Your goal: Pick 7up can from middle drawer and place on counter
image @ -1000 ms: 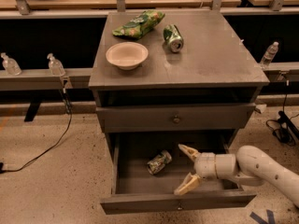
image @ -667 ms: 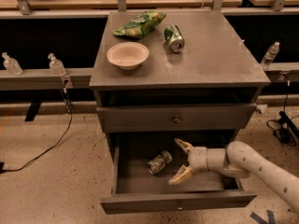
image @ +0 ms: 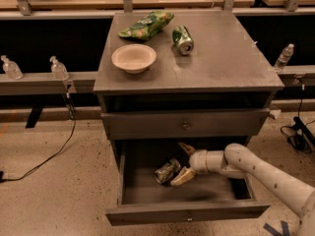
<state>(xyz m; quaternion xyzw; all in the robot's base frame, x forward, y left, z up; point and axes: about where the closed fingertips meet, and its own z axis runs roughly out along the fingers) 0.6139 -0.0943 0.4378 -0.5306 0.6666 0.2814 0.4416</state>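
The pincer [image: 177, 163], set inside the open drawer [image: 187, 213] just beside the can [image: 166, 171], is shown with its 2 fingers [image: 183, 177] apart; its arm [image: 266, 173] is cut off at the right edge. The drawer's rear is hidden beneath the closed drawer [image: 186, 124]. The can's print cannot be read. Blue tape [image: 270, 228] is cut off at the bottom.

Just one camera; it sits up high in front, looking down, close enough that the counter [image: 226, 58] and the pulled-out middle drawer [image: 147, 214] fill most of the view; the gripper [image: 183, 163] shows low on the right, fingers spread, inside that drawer.
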